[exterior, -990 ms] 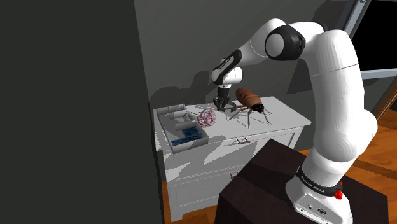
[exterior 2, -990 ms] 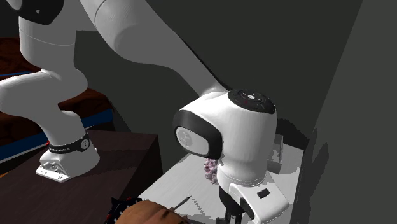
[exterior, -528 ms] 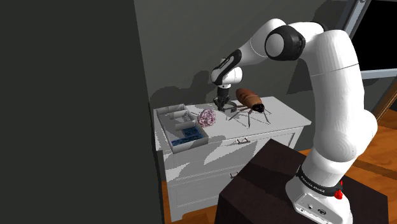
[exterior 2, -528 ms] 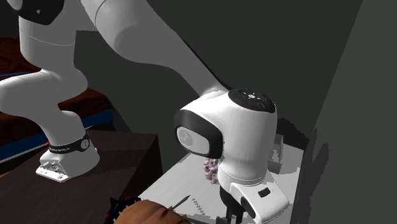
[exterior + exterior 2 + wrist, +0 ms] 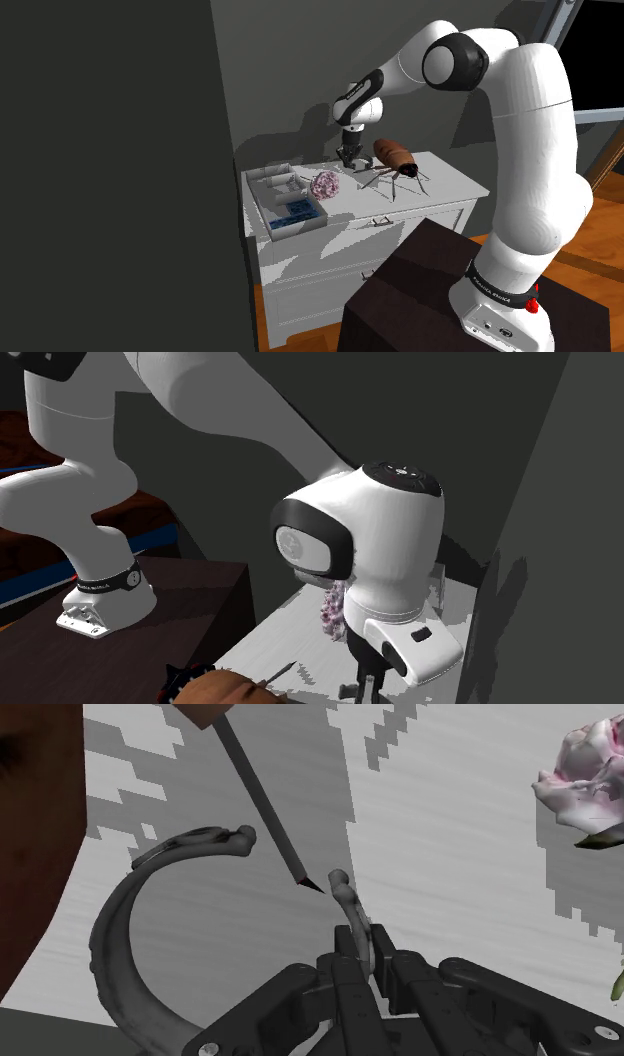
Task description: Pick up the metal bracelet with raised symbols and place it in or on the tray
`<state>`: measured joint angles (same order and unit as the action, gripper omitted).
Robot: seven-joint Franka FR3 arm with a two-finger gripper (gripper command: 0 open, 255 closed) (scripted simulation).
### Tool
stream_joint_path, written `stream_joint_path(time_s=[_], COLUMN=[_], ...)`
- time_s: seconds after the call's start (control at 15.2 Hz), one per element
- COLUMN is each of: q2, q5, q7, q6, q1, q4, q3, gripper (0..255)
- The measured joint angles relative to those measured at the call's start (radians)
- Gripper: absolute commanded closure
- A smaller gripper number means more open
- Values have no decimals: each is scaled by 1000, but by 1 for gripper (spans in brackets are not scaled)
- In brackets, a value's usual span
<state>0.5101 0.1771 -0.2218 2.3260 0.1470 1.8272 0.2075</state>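
Tray (image 5: 257, 205), left of centre in the shoulder view on the white dresser (image 5: 440, 185), holds blue pieces (image 5: 297, 210). Closer, the wrist view has the claw (image 5: 358, 952) clamped on one end of the grey open bracelet (image 5: 112, 929).

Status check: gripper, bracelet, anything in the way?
Gripper shut on one end of bracelet. Not yet in tray. Pink flower sits between gripper and tray; brown insect's leg close beside bracelet.
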Motion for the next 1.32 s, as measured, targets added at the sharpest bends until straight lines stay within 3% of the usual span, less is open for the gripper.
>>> stream_joint_path(time_s=[1.06,1.32], q2=[-122,-150], q5=[-40,-53], q7=[28,92], q6=[-164,-156], q1=[-14,-61], q4=[-45,-12], q3=[22,7], gripper=[255,255])
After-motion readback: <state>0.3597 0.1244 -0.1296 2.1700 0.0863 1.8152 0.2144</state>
